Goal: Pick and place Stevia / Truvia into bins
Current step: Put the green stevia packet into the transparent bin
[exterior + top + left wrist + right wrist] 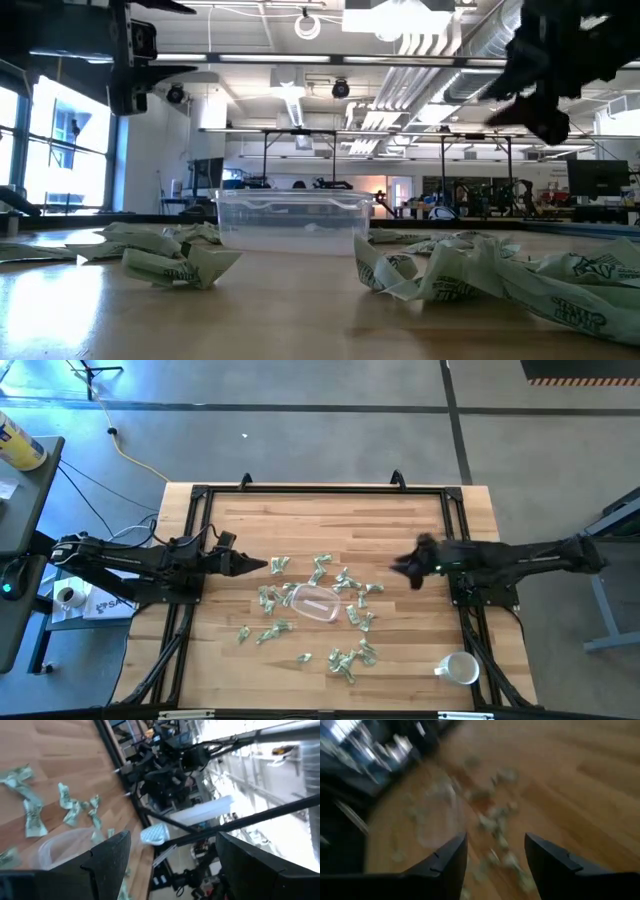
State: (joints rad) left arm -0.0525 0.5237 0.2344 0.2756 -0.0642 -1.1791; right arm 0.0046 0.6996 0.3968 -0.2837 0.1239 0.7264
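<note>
Many pale green and white Stevia packets (345, 585) lie scattered flat on the wooden table around a clear plastic bin (315, 603) near the table's middle; the bin also shows in the low view (292, 222). My left gripper (262, 566) is open and empty, raised above the table left of the packets. My right gripper (400, 568) is open and empty, raised above the table right of the packets; its wrist view shows open fingers (495, 857) over blurred packets (492, 822).
A white mug (459, 669) stands near the table's near right corner. Black frame rails (300, 488) run along the table's edges. Bare wood lies at the far side of the table.
</note>
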